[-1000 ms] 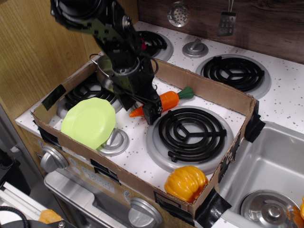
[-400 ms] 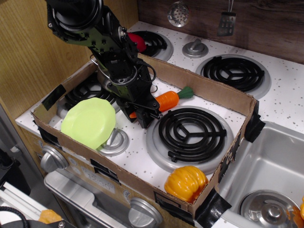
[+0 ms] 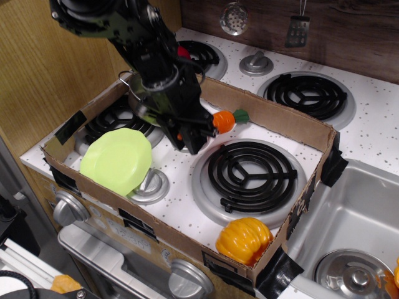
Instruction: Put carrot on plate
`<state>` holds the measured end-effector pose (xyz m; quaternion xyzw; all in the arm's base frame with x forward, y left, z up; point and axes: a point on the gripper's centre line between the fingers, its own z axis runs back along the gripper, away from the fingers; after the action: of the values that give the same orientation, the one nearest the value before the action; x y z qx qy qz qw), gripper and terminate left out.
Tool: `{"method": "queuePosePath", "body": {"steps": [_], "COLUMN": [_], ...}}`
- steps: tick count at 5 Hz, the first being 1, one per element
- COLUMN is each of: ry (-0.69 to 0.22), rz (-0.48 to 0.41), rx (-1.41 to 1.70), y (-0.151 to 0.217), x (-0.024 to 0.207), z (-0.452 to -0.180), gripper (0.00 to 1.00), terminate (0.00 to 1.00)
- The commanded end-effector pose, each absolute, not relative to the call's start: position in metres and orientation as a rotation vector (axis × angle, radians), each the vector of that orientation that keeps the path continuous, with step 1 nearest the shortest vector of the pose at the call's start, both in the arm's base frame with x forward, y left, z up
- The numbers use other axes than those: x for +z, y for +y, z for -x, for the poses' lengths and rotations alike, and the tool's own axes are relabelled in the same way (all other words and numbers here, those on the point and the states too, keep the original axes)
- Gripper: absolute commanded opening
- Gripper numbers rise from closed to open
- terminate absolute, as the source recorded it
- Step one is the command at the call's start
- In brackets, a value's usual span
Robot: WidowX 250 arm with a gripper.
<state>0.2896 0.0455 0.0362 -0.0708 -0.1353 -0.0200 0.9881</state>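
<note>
While the plate [image 3: 116, 160] sits at the near left of the cardboard tray [image 3: 277, 121], the gripper [image 3: 198, 132] has its fingers closed around the carrot [image 3: 223, 120], looks like lifted just off the stovetop, though that's hard to judge here. The carrot's green top points right, well apart from the plate.

Even, fairly bright overhead light, with soft short shadows under the arm [image 3: 134, 37] and inside the cardboard box [image 3: 274, 121]. Mild glare on the steel sink [image 3: 355, 218] at right and on the pot rim [image 3: 134, 99]; the white stove surface [image 3: 181, 199] isn't blown out. Focus is decent mid-frame, the arm's top is slightly soft, the back wall is dim, and there's no obvious edge distortion.
</note>
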Motion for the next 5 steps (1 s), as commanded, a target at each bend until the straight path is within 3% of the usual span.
{"method": "queuePosePath", "body": {"steps": [1, 3, 5], "ry": [-0.41, -0.48, -0.526], "rz": [0.152, 0.18, 0.212], "rx": [-0.008, 0.177, 0.581], "y": [0.035, 0.024, 0.039], "x": [0.085, 0.105, 0.102], "z": [-0.303, -0.279, -0.257], "gripper": [0.0, 0.0, 0.0], "terminate": [0.0, 0.0, 0.0]}}
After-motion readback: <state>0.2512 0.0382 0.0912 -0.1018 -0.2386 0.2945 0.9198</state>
